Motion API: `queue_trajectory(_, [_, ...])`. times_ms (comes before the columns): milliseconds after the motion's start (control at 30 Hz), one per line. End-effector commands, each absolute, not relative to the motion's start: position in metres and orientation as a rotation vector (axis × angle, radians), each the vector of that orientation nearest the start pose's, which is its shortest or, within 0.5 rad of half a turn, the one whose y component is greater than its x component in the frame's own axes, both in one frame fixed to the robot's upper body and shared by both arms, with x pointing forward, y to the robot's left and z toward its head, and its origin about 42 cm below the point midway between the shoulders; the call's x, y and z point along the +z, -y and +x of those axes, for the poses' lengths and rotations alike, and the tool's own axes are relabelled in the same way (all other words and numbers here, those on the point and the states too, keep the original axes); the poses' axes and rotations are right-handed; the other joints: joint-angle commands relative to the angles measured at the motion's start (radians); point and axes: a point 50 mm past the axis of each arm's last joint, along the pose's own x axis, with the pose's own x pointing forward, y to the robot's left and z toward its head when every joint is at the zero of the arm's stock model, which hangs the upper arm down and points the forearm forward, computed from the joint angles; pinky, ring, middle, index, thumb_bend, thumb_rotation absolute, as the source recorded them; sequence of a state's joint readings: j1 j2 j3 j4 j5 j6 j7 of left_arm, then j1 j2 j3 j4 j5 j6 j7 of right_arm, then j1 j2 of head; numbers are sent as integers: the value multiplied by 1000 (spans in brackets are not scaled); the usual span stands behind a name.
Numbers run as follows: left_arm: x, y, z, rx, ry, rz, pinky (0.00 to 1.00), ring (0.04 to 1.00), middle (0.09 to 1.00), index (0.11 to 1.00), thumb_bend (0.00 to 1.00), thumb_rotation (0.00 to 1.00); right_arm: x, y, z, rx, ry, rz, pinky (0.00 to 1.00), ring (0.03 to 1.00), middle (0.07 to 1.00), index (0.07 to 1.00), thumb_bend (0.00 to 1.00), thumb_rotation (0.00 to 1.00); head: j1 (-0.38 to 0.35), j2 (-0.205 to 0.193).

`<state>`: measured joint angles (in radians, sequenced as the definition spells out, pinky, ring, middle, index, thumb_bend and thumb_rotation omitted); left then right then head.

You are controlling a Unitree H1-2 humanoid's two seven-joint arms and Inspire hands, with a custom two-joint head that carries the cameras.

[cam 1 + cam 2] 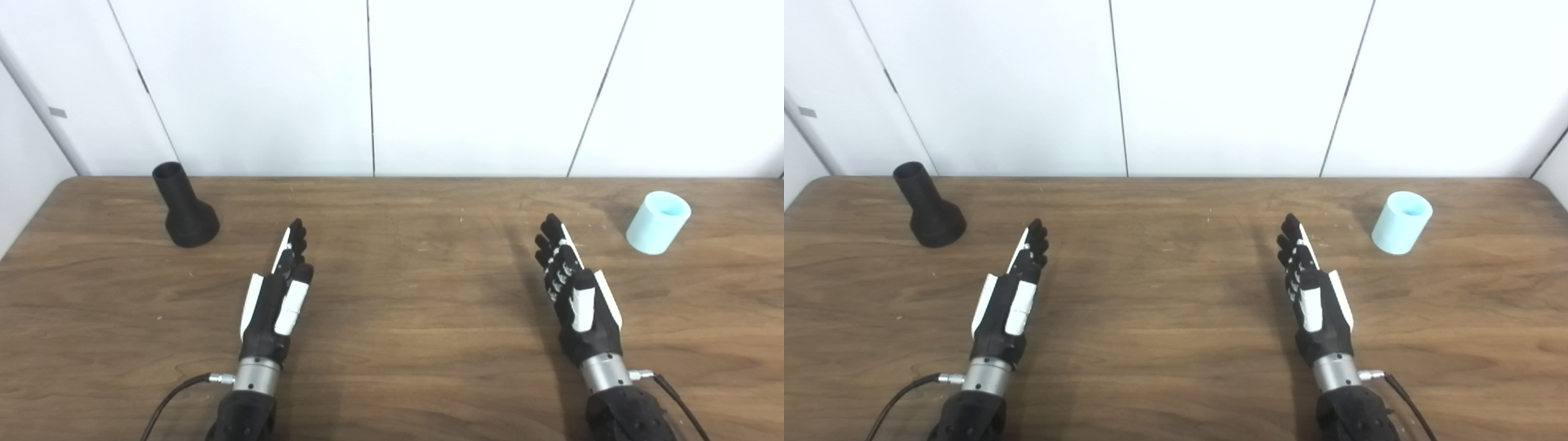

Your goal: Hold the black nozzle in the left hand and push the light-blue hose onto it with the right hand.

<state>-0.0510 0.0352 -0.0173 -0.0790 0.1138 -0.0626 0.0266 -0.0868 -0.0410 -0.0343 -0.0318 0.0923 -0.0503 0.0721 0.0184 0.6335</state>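
Left eye view, overall: nothing of the task is done yet, judging by how things lie; both parts stand alone on the bench (392,318) and neither hand holds anything.
Black nozzle: the black nozzle (185,212) stands on its wide flared base at the far left of the bench, narrow open neck up and leaning a little toward the back wall; untouched.
Light-blue hose: the light-blue hose (658,222) is a short piece of tube standing on end at the far right, open mouth up, tilted slightly; untouched; well apart from the nozzle, with the whole width of the bench between them.
Left hand: the left hand (278,297) is released, fingers stretched forward and close together, thumb along the side; it hangs low over the wood nearer the middle, with the nozzle ahead of it and off to its left; grasping nothing.
Right hand: the right hand (574,288) is likewise released and flat-fingered, pointing forward; the hose sits ahead and to its right, near but not touching.
Still to do: in my judgement everything; the left hand must reach and grasp the nozzle; the right must take the hose; the two must be brought together and the hose pushed on.
Progress: at the very start.
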Motion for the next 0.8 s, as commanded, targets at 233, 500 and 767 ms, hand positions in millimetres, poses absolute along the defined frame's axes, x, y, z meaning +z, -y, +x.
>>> queue_trajectory(233, [148,-211,303,0,251,139,1000,1000,1000,995,974,984,147,221,315,59,246,42,1000,1000,1000,1000,832,1000,1,2])
queue_trajectory(500, [148,-212,303,6,252,147,1000,1000,1000,995,989,984,148,221,315,57,241,44,1000,1000,1000,1000,837,1000,1,2])
queue_trajectory(767, [147,-213,304,8,253,152,1000,1000,1000,995,977,985,148,221,315,59,239,47,1000,1000,1000,1000,836,1000,4,3])
